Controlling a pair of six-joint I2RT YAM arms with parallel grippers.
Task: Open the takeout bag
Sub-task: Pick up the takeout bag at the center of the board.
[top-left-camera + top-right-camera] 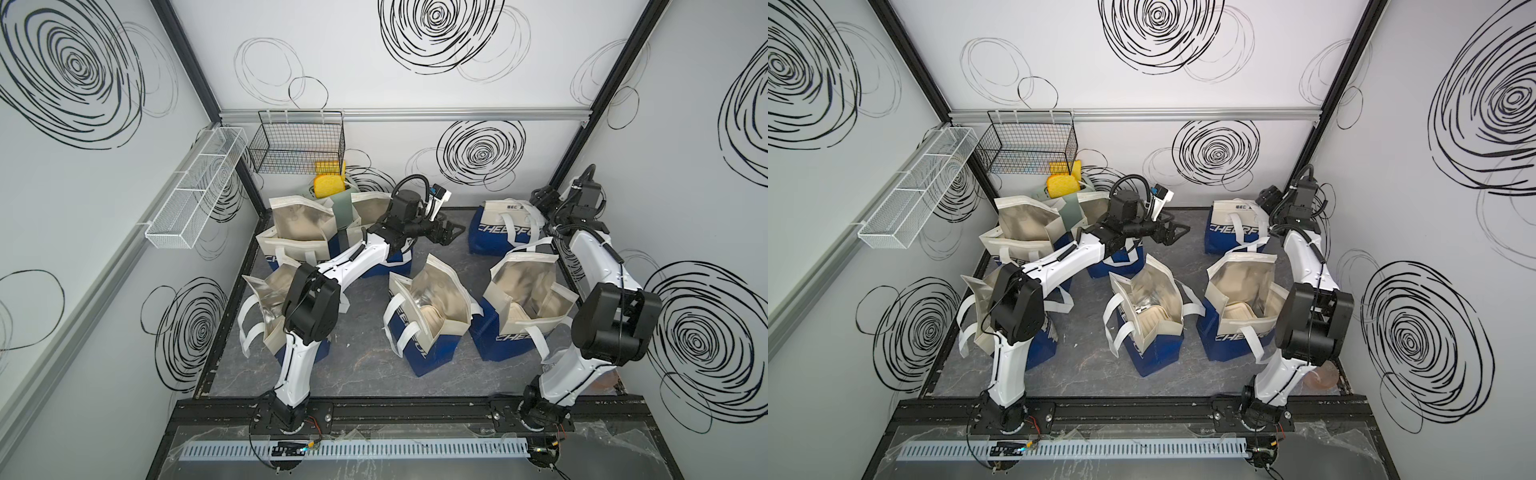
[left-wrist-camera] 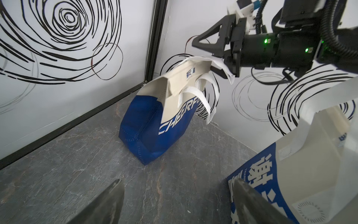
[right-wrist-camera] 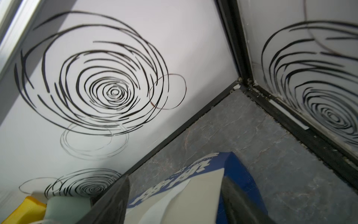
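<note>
**Bag-opening scene, seen from above and from both wrists.** A grey marbled table (image 1: 365, 374) was shown in both top views, enclosed by white walls marked with black swirls. Five blue-and-cream bags were stood open on it, one of them the middle bag (image 1: 432, 316). The takeout bag (image 1: 496, 235), its top folded shut, was set upright at the back of the table, near the right corner. The right gripper (image 2: 205, 56) was held at this bag's top edge with its fingers (image 2: 208, 41) spread. A white handle strap (image 2: 222, 66) lay between them, and in the right wrist view the cream flap (image 3: 197, 194) was framed by both fingers. Whether either was pressed could not be told. The left gripper (image 1: 448, 232) was held above bare table among the bags, its fingers spread wide and nothing carried.
</note>
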